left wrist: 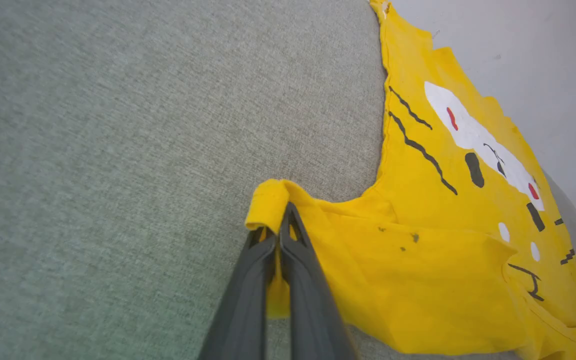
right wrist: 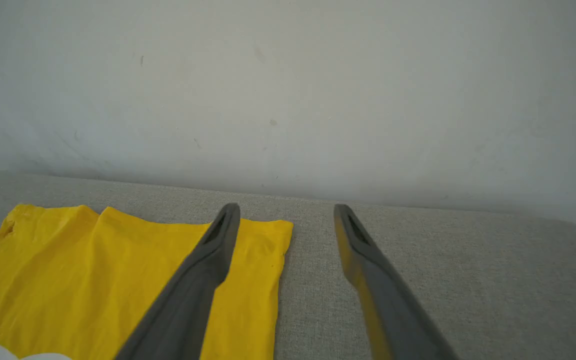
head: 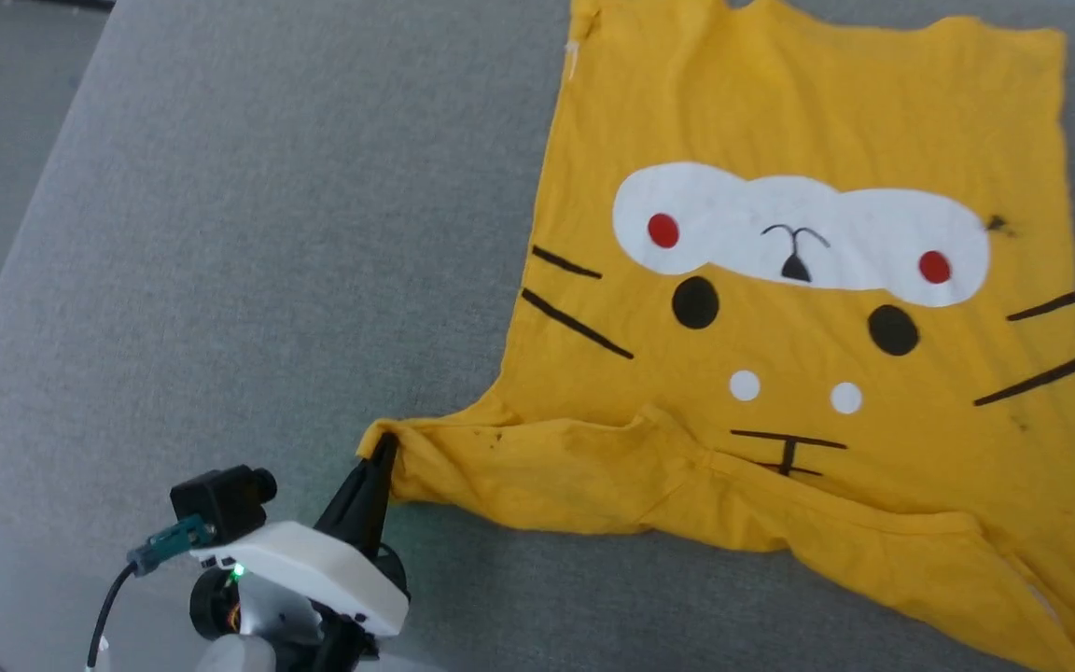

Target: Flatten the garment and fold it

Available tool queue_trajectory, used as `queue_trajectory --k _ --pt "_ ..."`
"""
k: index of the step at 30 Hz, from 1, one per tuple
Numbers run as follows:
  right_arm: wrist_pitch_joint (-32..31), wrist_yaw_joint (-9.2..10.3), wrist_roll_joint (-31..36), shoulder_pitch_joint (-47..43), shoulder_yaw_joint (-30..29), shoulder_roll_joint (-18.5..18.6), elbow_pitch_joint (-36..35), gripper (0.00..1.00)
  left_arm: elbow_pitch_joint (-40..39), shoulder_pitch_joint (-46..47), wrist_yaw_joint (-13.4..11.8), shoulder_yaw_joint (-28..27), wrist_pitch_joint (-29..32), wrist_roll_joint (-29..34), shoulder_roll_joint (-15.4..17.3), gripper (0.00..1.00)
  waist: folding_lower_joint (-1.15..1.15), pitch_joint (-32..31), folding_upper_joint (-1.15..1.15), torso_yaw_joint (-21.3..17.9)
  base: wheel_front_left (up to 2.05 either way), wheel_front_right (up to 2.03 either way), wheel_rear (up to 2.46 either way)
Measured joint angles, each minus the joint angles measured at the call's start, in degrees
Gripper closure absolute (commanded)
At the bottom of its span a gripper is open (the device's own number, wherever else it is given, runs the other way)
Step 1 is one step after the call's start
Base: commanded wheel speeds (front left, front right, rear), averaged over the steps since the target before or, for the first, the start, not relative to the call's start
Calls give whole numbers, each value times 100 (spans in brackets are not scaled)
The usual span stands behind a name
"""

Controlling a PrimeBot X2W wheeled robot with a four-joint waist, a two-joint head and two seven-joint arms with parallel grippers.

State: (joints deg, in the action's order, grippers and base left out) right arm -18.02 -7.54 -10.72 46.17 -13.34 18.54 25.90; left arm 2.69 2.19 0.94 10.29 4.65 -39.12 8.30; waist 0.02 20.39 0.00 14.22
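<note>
The yellow T-shirt lies print-up on a grey upholstered surface, to the right of centre in the head view. The step in hand appears to be flattening. The left gripper is pressed together on the tip of the shirt's left-hand sleeve, with a curl of yellow cloth wrapped over the fingertips in the left wrist view. That sleeve is drawn out sideways but is creased, and the shoulder band near the neckline is rumpled.

The right gripper is spread and holds nothing. It points toward the shirt's far corner and a pale wall.

The next move probably calls for a steady outward pull on the sleeve, low to the surface, so the shoulder creases smooth out without dragging the body. The other sleeve, bunched at the lower right, would then need the same.

The shirt's long axis runs near to far. The neckline points toward the robot and the hem away, leaning slightly clockwise.
</note>
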Motion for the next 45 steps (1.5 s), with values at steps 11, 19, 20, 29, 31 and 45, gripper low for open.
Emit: queue_trajectory --k 11,19,20,29,31,45 --pt "-2072 0 654 1431 -377 346 580 0 99 279 225 116 -400 -75 -204 100 -1 1025 0 517 0 0 0" --pt "-3245 0 1272 1857 -850 345 328 15 23 415 431 227 -672 -125 -275 100 -2 1611 0 793 0 0 0" --pt "-3326 0 1293 1857 -880 338 278 42 13 419 465 230 -688 -132 -279 100 -2 1661 0 821 0 0 0" --pt "-2875 0 1354 1625 -829 354 -118 100 109 499 508 277 -730 -174 -313 100 -2 1671 0 919 0 0 0" --pt "-2275 0 1254 1379 -822 378 -160 100 180 504 508 277 -726 -176 -311 100 -2 1569 0 907 0 0 0" --pt "1259 -7 1037 -1636 -1792 -559 -1137 100 272 -239 -53 59 -272 -176 144 100 -2 234 0 534 0 0 0"
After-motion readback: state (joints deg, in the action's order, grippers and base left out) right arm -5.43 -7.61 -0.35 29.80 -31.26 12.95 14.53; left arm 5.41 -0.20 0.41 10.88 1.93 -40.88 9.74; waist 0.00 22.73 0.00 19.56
